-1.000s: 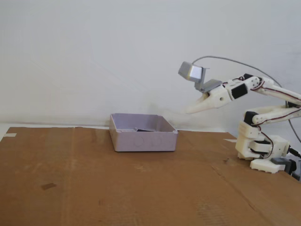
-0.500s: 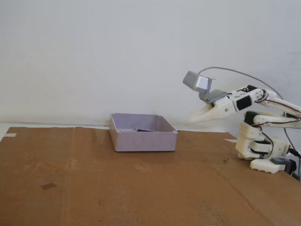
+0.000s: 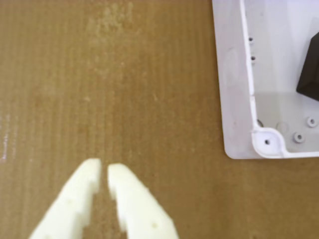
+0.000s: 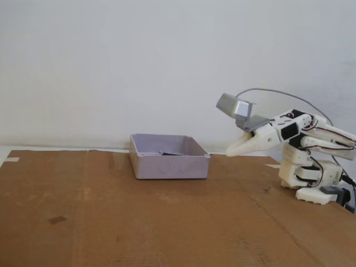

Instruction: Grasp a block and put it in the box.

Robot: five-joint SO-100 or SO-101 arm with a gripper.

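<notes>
Block (image 3: 310,69) lies inside the box (image 3: 234,89), seen in the wrist view as a dark matte shape cut off by the right edge; in the fixed view only a dark sliver of it shows above the near wall, toward the box's middle. Box sits flat on the cardboard (image 4: 111,222), pale lilac-grey, low walls, small round bosses on its floor and a rounded corner post visible from the wrist camera. Box interior otherwise bare where it shows. Gripper (image 4: 229,152) hangs in the air right of the box in the fixed view, apart from it, tips angled down toward the cardboard. Jaws nearly closed, only a thin slit between the white fingers (image 3: 75,199), nothing held. Grey camera (image 4: 233,105) rides above the wrist, cable arcing back. Arm base (image 4: 308,178) stands at the cardboard's right edge, arm folded low. White wall (image 4: 139,67) behind.
</notes>
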